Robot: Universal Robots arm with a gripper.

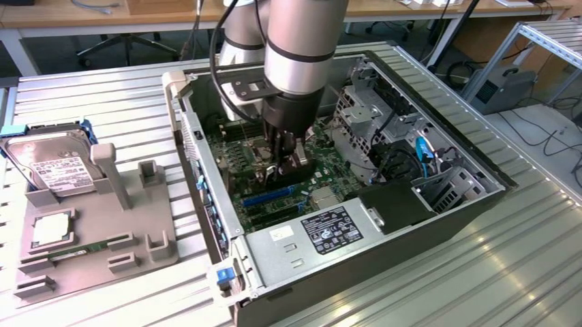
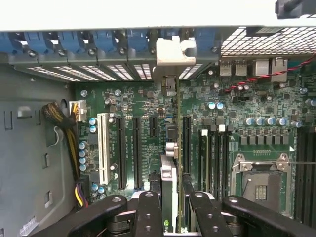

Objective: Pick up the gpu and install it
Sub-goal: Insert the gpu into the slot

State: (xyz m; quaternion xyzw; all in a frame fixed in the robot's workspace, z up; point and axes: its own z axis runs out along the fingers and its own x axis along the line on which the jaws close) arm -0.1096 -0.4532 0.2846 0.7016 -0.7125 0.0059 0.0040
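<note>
My gripper reaches down into the open computer case, over the green motherboard. It is shut on the gpu, which it holds upright. In the wrist view the gpu appears edge-on between the two black fingers, just above the motherboard, alongside the black expansion slots. Its pale metal bracket sits at the case's rear wall, among the slot openings with blue latches. Whether the card's edge sits in a slot is hidden.
A grey fixture at the exterior view's left holds a hard drive, a square chip and a memory stick. Inside the case are the power supply, drive cages, cables and a CPU socket.
</note>
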